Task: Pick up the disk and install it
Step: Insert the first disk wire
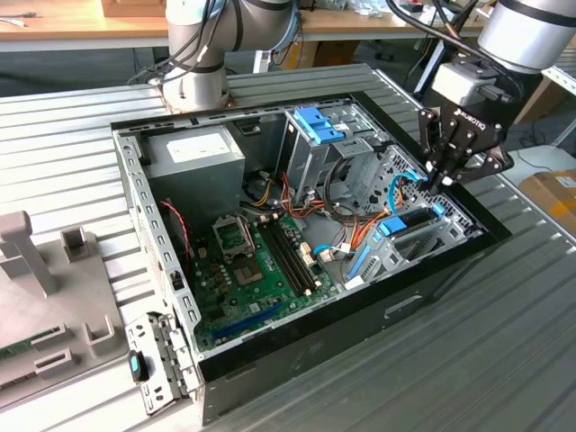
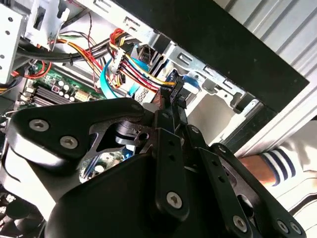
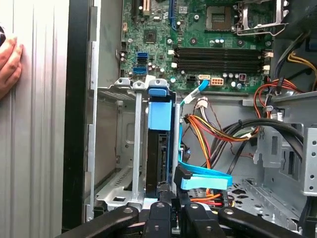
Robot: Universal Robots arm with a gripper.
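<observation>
Hovering over the computer case's (image 1: 270, 360) drive cage (image 3: 119, 148), the end effector (image 1: 443, 180) has its fingers drawn together (gripping the blue cable's black connector), tips just above the disk (image 3: 159, 144), which stands on edge, slotted into that cage.

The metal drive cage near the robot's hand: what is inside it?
Inside the metal drive cage, the disk stands on edge in one slot, its blue rail facing out. The slot beside it looks empty. The hand covers the disk's near end, so its connectors cannot be seen.
</observation>
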